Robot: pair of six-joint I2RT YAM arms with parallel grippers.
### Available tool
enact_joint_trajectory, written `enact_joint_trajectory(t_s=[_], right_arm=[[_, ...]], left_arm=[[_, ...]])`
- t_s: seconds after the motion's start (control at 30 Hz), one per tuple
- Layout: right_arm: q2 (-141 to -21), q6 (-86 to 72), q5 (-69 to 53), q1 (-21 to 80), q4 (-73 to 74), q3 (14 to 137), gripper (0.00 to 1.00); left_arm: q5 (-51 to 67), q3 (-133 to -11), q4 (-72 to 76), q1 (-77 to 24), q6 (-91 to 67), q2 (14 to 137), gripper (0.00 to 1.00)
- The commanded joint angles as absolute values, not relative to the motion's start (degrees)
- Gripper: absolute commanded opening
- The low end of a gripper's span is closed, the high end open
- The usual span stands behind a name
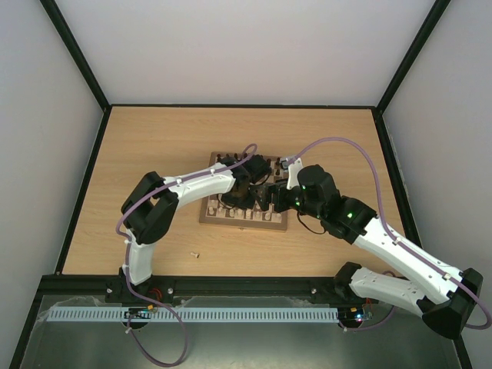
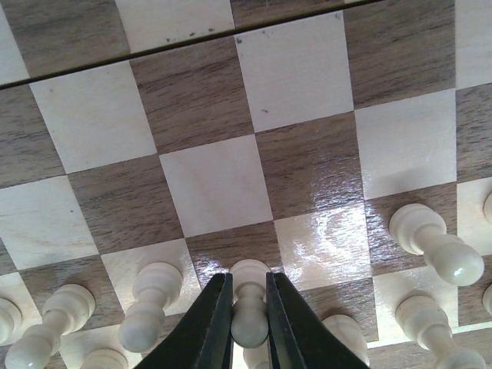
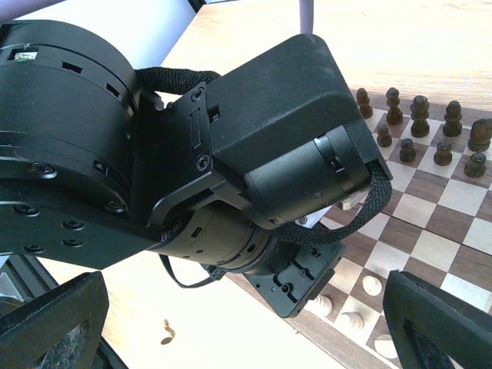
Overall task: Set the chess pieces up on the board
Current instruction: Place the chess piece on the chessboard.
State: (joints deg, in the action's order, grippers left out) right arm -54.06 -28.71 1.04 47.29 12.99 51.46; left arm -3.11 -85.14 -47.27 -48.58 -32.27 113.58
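The board point(image 1: 217, 217) lies mid-table, and both grippers are over its near side. My left gripper point(image 2: 250, 317) is shut on a pale pawn point(image 2: 250, 304), whose base is at a dark square in the near row. Other pale chess pieces stand beside it on the left point(image 2: 150, 304) and on the right point(image 2: 434, 244). My right gripper point(image 3: 246, 338) is open and empty, its fingers point(image 3: 442, 327) wide apart. It sits just right of the left gripper, whose wrist point(image 3: 231, 154) fills the right wrist view. Pale pieces point(image 3: 371, 286) show on the board's near rows there.
Dark brown pieces point(image 3: 419, 115) stand in two rows on the board's far side. One small pale piece point(image 1: 194, 253) lies on the bare table left of the board's near corner; it also shows in the right wrist view point(image 3: 165, 332). Black rails edge the table.
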Motion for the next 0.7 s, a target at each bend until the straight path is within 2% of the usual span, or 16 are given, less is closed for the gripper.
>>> enact_joint_trajectory(t_s=[0.0,0.57,0.67], right_arm=[[-54.1,-28.8,0.7,47.6,13.3,51.0,0.99],[-54.2,-28.7,0.4,47.6,13.2,51.0,0.99],[-54.3,-28.7,0.2,47.6,13.1,51.0,0.99]], left_arm=[[-4.1,-85.9,-47.4,-48.1,-31.6,115.2,0.14],[-4.3,-86.0,-46.9,-47.5,-31.0,116.1,0.14],[-4.1,-85.8,-46.9,-47.5,-31.0,115.8,0.18]])
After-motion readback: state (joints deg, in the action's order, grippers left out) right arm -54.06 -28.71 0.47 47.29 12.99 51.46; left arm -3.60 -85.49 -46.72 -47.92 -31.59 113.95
